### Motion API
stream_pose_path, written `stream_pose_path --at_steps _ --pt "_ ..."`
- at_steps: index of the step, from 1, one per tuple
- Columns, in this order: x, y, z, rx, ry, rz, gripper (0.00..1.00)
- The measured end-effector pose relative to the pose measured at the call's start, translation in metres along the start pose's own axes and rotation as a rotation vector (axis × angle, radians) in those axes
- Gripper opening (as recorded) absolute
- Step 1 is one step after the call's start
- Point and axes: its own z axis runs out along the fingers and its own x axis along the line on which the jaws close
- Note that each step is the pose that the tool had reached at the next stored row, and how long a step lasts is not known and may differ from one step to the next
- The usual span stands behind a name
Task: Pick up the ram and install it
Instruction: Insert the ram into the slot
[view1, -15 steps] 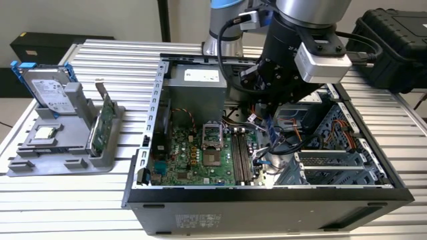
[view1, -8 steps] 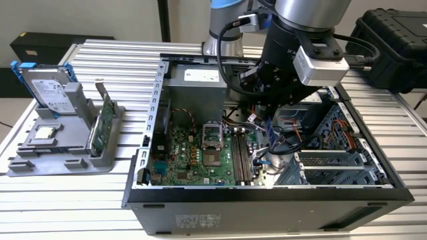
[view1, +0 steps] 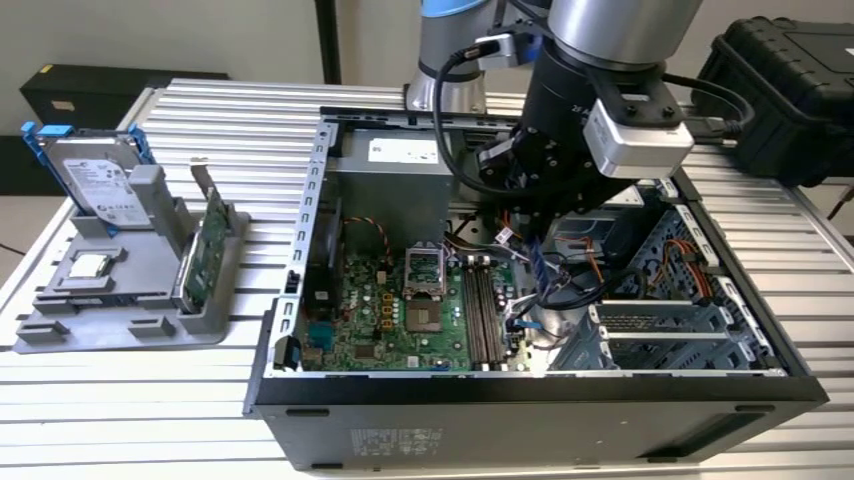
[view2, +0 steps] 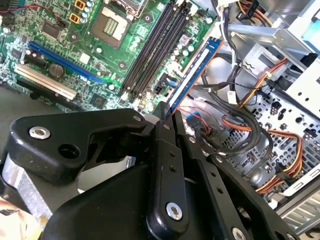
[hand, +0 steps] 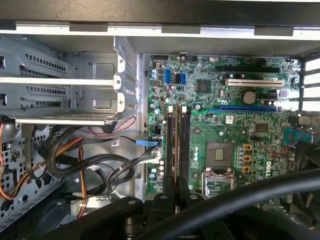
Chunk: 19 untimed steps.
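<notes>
The ram (view2: 194, 75) was seen clamped edge-on between the black fingers (view2: 165, 132) of the gripper (view2: 167, 112) in the second wrist view, its blue length held out ahead of the tips and above the motherboard (view2: 55, 30). The jaws were closed on the stick's near end, nothing slack about the hold. In the exterior view the gripper (view1: 534, 235) was carried low inside the open computer case (view1: 320, 150), over the cables beside the board's long slots (view1: 483, 315).

In the first wrist view the ram (hand: 175, 145) was shown as a thin line running lengthwise among the memory slots (hand: 170, 145), seemingly over one of them, though it was in fact held off to their side. For a good seating, the stick would best be kept parallel to the slot, its edge centred over the channel, and pressure applied straight down and evenly. A loose bundle of cables (view2: 235, 125) was noted just beside the slots, a snag to be watched.
</notes>
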Motion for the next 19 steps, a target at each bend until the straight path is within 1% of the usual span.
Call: stream_pose_path --at_steps 14,19 --pt "-0.0001 0.0 0.0065 0.0002 0.0 0.0 0.0" --pt "0.0 0.0 0.007 0.0 0.0 0.0 0.0"
